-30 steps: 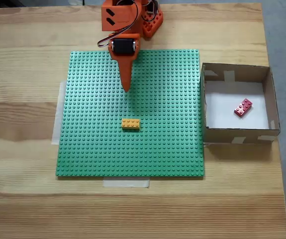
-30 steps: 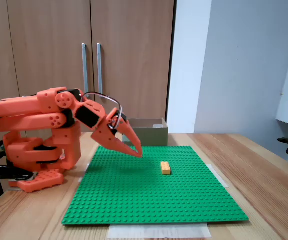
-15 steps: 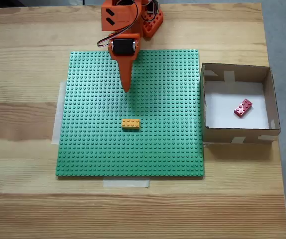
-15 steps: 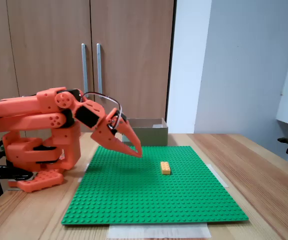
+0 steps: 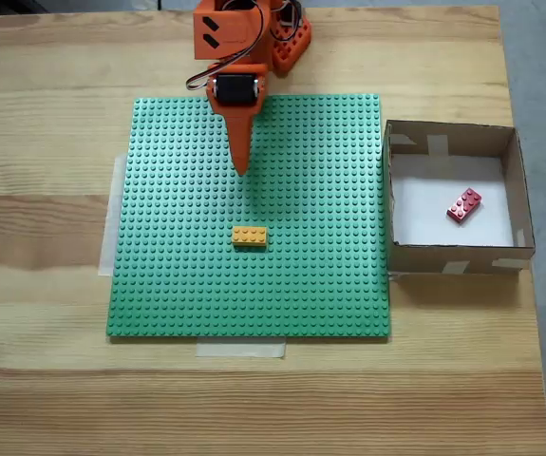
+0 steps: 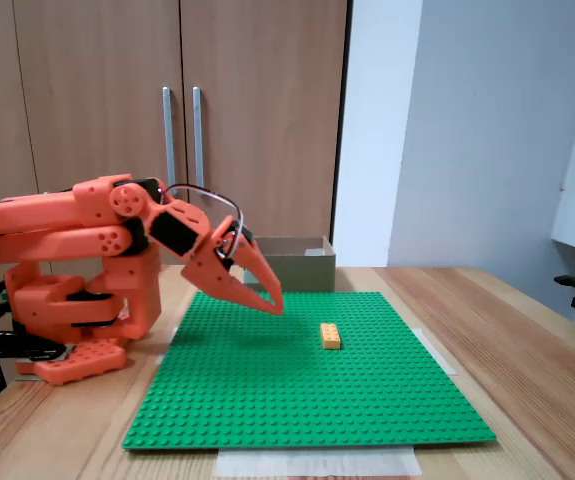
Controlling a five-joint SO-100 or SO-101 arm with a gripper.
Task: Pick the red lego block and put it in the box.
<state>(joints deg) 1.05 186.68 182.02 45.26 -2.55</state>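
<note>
Wooden table (image 5: 45, 399) carries a taped green baseplate (image 5: 310, 285) before brown cupboard doors (image 6: 97, 90). From above, the red lego block (image 5: 463, 204) lies inside the box (image 5: 453, 256), and the orange-yellow brick (image 5: 249, 237) sits mid-plate. Side-on, the gripper (image 6: 275, 307) hangs clenched and empty, above the plate.

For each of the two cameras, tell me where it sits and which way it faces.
A fixed view: above the table, looking straight down on the green baseplate; the arm's pincer enters from the top edge, the red block lies in the box.
A fixed view: low at the table's edge, looking level across the green baseplate toward cupboard doors; the folded arm is at left.
Both fixed views share the pincer, the yellow block and the box.
</note>
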